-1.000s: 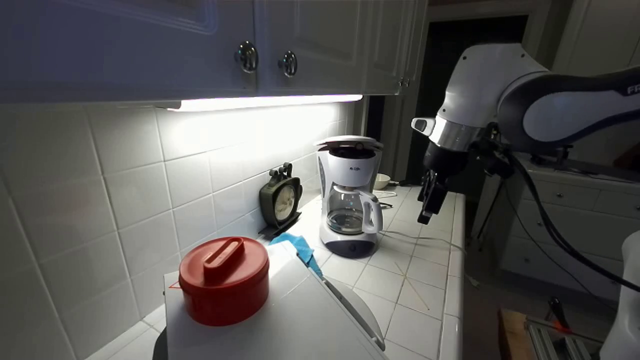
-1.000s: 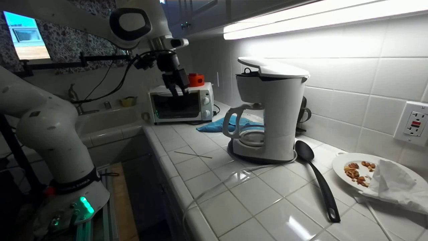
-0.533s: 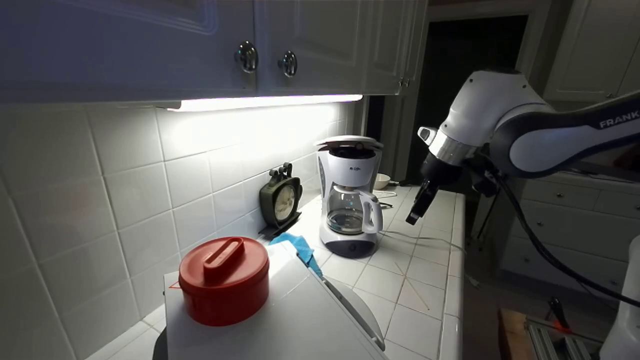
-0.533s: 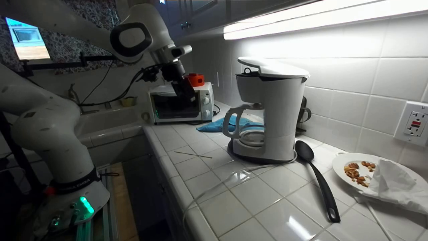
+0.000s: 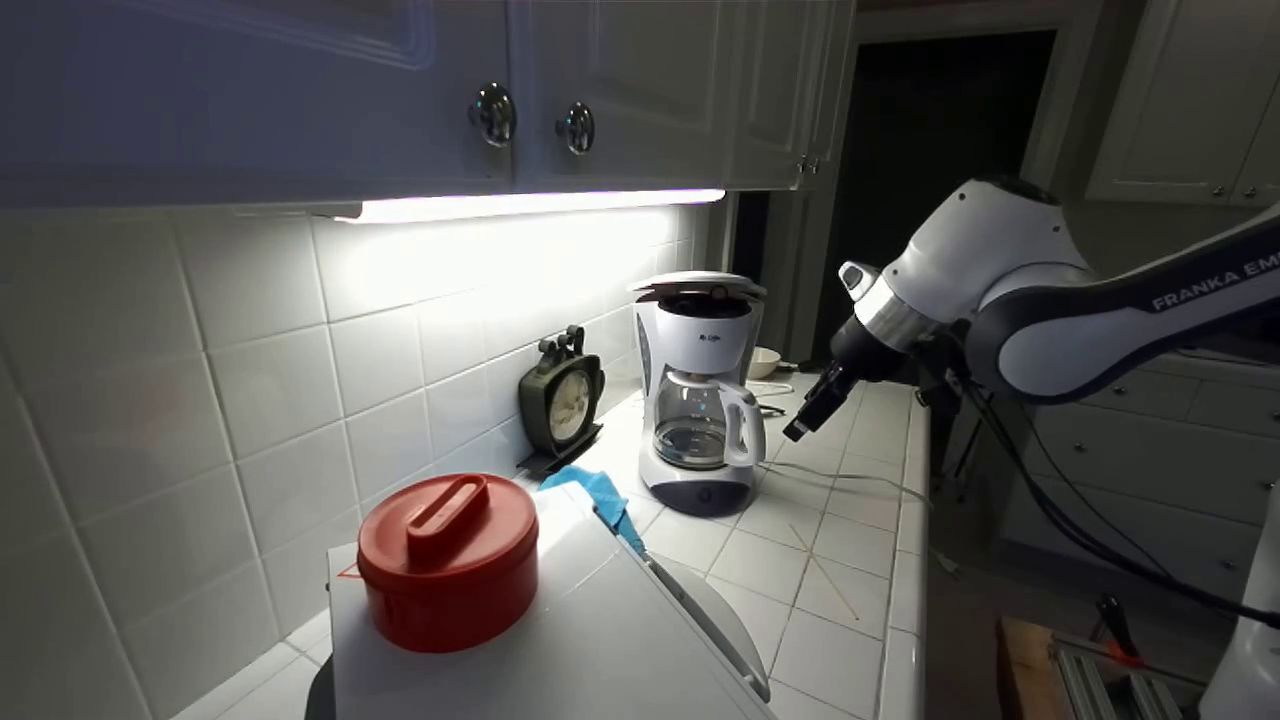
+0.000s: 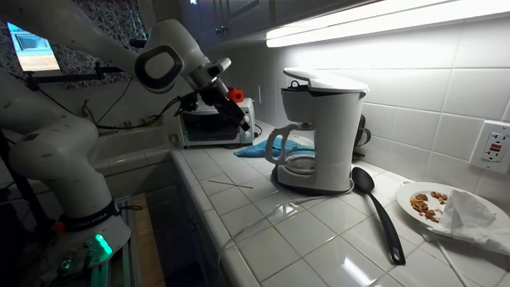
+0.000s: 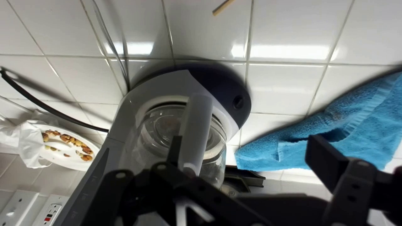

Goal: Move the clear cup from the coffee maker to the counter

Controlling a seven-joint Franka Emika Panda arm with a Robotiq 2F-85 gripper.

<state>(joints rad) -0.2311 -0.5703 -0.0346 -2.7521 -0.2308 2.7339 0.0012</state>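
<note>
The clear cup, a glass carafe (image 5: 688,415) with a white handle (image 5: 743,425), sits upright in the white coffee maker (image 5: 700,335) with a dark base. In an exterior view the coffee maker (image 6: 334,139) hides part of the carafe (image 6: 301,164). My gripper (image 5: 796,431) is tilted down toward the handle, with a small gap between them; it also shows at a distance from the handle in an exterior view (image 6: 245,126). In the wrist view the gripper (image 7: 249,152) is open and empty; one finger overlaps the handle's left side (image 7: 197,125). The counter (image 5: 835,660) is white tile.
A blue towel (image 7: 282,150) lies before the coffee maker. A toaster oven (image 6: 213,127) bears a red container (image 5: 445,570). A clock-like object (image 5: 562,400) leans by the wall. A ladle (image 6: 384,219), a plate of nuts (image 6: 410,195), a cord (image 6: 255,224) and a thin stick (image 6: 229,183) lie on the counter.
My gripper has tilted from pointing nearly straight down to pointing toward the coffee maker, and its fingertips have moved closer to the handle. The carafe and coffee maker have not moved.
</note>
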